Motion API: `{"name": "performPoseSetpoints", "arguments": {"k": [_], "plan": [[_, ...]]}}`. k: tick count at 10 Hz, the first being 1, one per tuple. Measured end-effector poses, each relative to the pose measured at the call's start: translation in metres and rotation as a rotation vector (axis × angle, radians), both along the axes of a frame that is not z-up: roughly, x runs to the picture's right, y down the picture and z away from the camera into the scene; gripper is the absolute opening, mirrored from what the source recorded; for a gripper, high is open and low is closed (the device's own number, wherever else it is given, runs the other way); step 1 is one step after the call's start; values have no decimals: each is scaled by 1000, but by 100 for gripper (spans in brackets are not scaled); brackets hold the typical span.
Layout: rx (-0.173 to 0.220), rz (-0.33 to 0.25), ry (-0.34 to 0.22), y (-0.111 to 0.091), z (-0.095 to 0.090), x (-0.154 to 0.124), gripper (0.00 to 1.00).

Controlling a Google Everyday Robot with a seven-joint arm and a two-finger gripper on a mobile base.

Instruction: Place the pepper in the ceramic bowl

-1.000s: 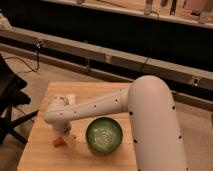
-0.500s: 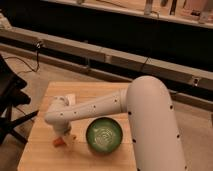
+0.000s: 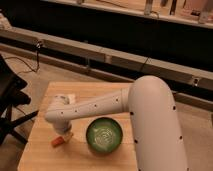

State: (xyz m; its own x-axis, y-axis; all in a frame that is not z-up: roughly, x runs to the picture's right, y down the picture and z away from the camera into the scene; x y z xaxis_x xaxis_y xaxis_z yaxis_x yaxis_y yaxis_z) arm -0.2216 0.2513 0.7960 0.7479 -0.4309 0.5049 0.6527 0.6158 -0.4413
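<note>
Camera view looks down on a small wooden table (image 3: 42,107). The robot's white arm (image 3: 100,105) reaches across it. The gripper (image 3: 65,133) is down low near the front left of the table, right on top of the pepper (image 3: 58,142). The little orange pepper lies on the wood, and one end pokes out to the left from under the gripper. I cannot tell if the gripper is open or closed. The green ceramic bowl (image 3: 104,120) sits just to the right, with nothing inside.

What could go wrong? If the grip is only on the tip, the pepper might slip out when lifted and roll off the near table edge. If the gripper moves sideways too low, it might bump the bowl's rim and push the bowl.
</note>
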Motion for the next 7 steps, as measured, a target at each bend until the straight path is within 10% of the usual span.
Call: {"name": "performPoseSetpoints", "arguments": {"k": [7], "plan": [[3,3,6,-8,-3,8,14]]}}
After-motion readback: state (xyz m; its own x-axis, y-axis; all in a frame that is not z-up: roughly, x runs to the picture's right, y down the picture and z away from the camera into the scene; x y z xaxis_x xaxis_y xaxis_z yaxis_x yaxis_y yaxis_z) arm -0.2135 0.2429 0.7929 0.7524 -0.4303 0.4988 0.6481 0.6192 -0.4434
